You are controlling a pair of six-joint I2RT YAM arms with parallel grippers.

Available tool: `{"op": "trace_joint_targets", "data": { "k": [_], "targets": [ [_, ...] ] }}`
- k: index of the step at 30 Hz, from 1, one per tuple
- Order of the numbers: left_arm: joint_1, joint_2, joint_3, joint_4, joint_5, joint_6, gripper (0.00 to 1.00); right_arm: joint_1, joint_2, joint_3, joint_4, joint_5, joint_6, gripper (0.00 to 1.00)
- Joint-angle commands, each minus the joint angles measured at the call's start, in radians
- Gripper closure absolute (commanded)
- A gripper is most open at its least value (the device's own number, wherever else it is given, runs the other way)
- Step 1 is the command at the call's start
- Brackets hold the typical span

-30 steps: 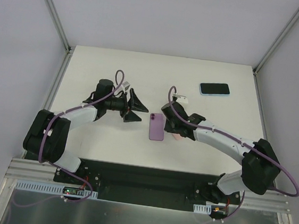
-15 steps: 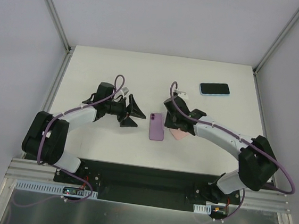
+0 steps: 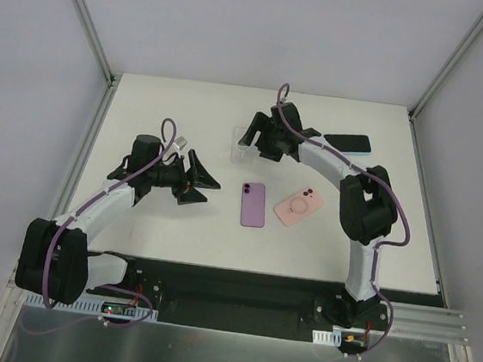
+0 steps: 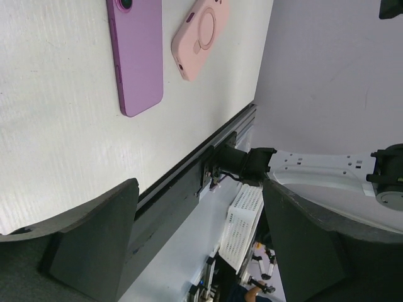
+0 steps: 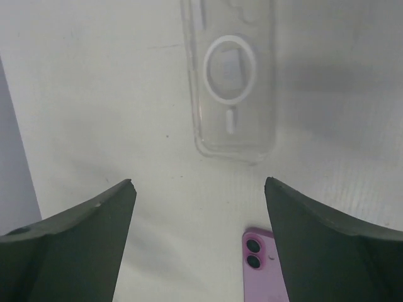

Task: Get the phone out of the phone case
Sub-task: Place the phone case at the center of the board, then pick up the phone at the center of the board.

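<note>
Right end effector, open, faces transparent plastic phone case lengthwise ahead; left end effector, open, farther.

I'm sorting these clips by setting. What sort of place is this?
Probably a lab test cell, not a home: a white table boxed in by plain panels, left arm and right arm bolted to a metal rail, purple phone and pink case laid out.

The left arm and right arm share one build, smooth white links between bulky black joint housings, each trailed by a thin purple cable (it loops free above the wrist), with matte black wedge-shaped fingers and black bases.
</note>
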Motion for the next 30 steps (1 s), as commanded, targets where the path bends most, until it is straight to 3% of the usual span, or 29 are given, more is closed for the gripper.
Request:
{"op": "trace_joint_targets", "data": {
  "k": [1, 5, 9, 18, 20, 30],
  "targets": [
    [0.002, -0.050, -0.012, -0.048, 0.010, 0.033, 0.21, -0.035, -0.023, 0.009, -0.041, -0.007, 0.024, 0.13],
    [0.002, -0.058, -0.006, -0.056, 0.014, 0.033, 0.21, -0.065, -0.124, -0.093, -0.157, 0.093, -0.027, 0.13],
    [0.002, -0.058, 0.003, -0.059, 0.025, 0.032, 0.21, -0.076, -0.290, -0.249, -0.280, 0.301, -0.061, 0.11],
    [0.000, -0.044, 0.044, -0.115, -0.002, 0.085, 0.20, -0.085, -0.555, -0.614, -0.427, 0.424, 0.189, 0.00],
    [0.000, -0.042, 0.050, -0.135, -0.022, 0.107, 0.20, -0.082, -0.586, -0.640, -0.440, 0.416, 0.266, 0.04],
    [-0.001, -0.047, 0.055, -0.169, -0.027, 0.131, 0.20, -0.059, -0.453, -0.573, -0.372, 0.367, 0.399, 0.04]
  ]
}}
